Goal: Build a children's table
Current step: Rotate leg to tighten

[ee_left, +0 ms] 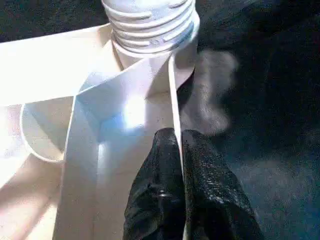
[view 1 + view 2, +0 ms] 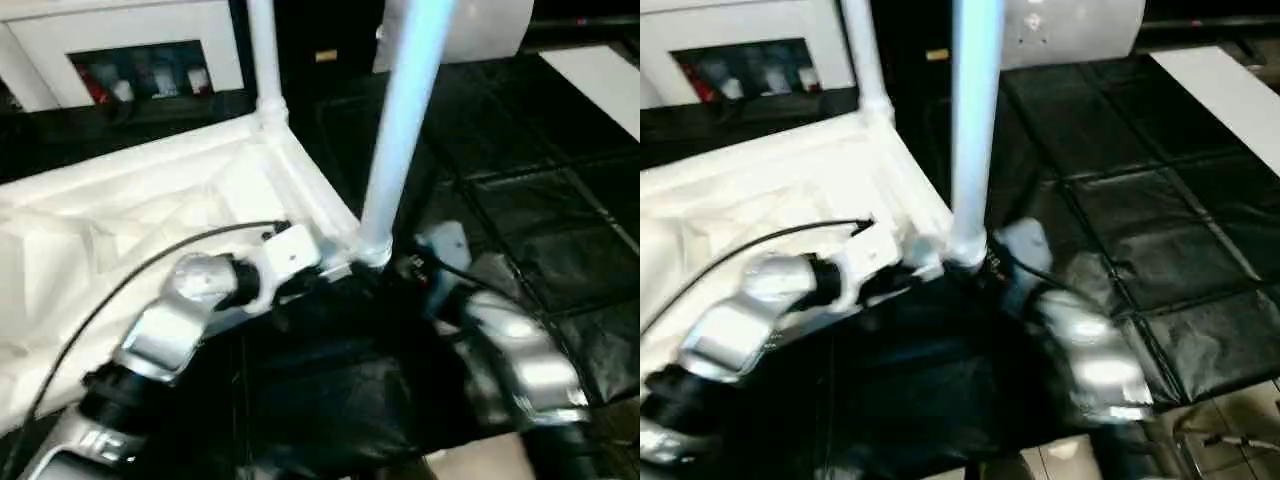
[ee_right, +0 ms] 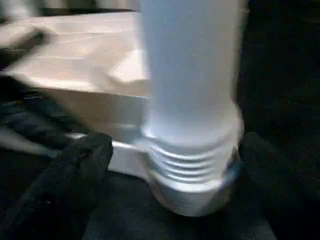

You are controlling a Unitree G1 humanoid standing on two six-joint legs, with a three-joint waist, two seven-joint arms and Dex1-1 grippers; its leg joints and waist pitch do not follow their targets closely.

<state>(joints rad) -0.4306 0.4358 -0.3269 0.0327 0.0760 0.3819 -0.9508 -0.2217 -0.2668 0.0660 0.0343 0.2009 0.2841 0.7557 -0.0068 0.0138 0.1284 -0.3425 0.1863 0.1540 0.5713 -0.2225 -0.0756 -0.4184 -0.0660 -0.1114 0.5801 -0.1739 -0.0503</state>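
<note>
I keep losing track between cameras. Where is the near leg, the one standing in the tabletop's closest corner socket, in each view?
Left eye view: near leg rises from centre to the top edge.
Right eye view: upright at centre.
Left wrist view: its threaded base at the top.
Right wrist view: fills the middle, threads low.
Shared landmark: the corner socket that the leg enters.

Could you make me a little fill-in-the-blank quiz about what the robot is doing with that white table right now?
1. The left hand is pinched shut on the table top's thin ____.
2. The right hand's black fingers stand ____ on either side of the near leg.
3. Where that leg meets the corner socket, its screw ____ show.
4. The table top lies with its legs pointing ____.

Missing words: rim; open; threads; up
</note>
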